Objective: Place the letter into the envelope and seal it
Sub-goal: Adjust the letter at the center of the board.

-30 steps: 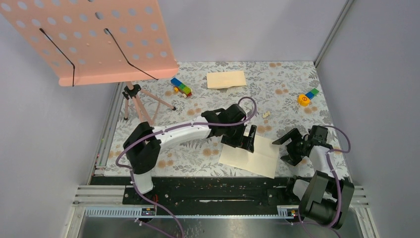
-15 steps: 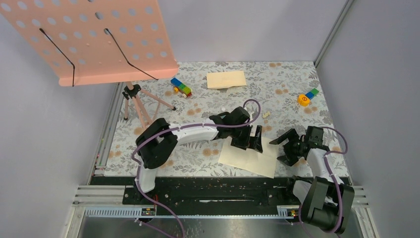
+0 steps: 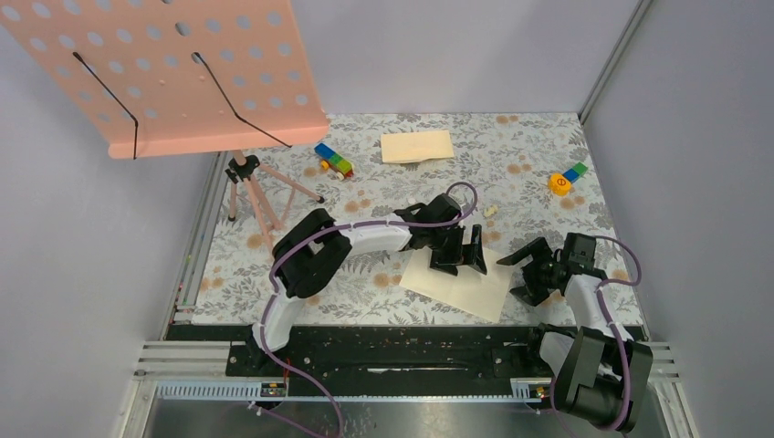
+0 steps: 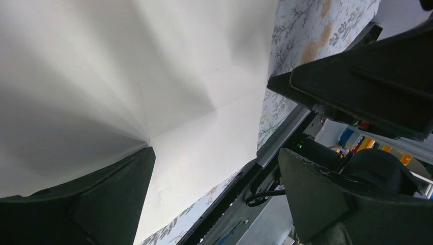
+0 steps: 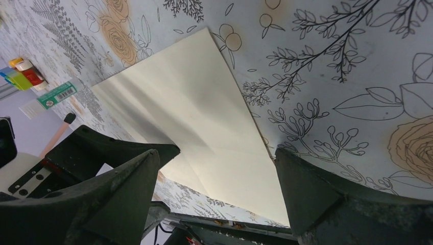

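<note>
The jaws of the left arm (image 3: 365,239) stand wide apart just over the letter (image 3: 461,287), which lies flat on the flowered counter (image 3: 548,146), and they hold nothing. The jaws of the right arm (image 3: 593,294) are also wide apart and empty, low beside the sheet, with its edge showing between them. The envelope (image 3: 417,146) lies well apart from both, beyond the left jaws.

Letter (image 3: 467,290) at the near side, envelope (image 3: 417,146) well behind it.
</note>
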`<state>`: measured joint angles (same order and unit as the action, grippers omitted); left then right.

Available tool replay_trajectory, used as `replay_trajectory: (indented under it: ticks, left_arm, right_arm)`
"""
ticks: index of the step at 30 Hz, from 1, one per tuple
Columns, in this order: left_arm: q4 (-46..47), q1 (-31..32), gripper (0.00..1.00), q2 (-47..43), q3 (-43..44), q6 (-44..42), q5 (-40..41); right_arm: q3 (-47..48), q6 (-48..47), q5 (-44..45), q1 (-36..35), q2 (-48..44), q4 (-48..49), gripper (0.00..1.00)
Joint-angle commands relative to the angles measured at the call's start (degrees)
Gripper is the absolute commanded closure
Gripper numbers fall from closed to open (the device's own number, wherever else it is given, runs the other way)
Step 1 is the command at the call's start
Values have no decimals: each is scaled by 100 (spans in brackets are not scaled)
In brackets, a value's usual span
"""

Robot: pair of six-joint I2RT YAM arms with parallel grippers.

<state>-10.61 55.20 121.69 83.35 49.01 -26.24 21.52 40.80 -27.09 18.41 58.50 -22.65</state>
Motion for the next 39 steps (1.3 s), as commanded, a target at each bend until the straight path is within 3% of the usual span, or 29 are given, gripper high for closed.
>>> replay_trajectory:
  ticks: [1,6,11,19,27,29,39]
  left_arm:
    - [-112,-105,4,82,-59,26,219]
    - [-126,-110,4,52,-195,-16,216]
    - [-362,-241,4,83,-317,-373,193]
    - [22,-318,4,74,-544,-516,-219]
    - [-55,-322,5,117,-525,-518,-246]
    - [-51,-325,4,103,-563,-522,-213]
    - [-48,-322,4,131,-522,-540,-162]
  right_arm:
    - [-344,-17,358,-48,201,-239,8]
    - [-547,31,94,-48,163,-20,8]
    - [-684,165,253,-48,-255,-389,7]
    - [-949,325,-21,-53,-813,-346,5]
    - [-577,511,577,-59,-1814,-1728,5]
    - [-461,528,785,-71,-1713,-1973,10]
    - [-306,824,1145,-257,-1534,-2503,10]
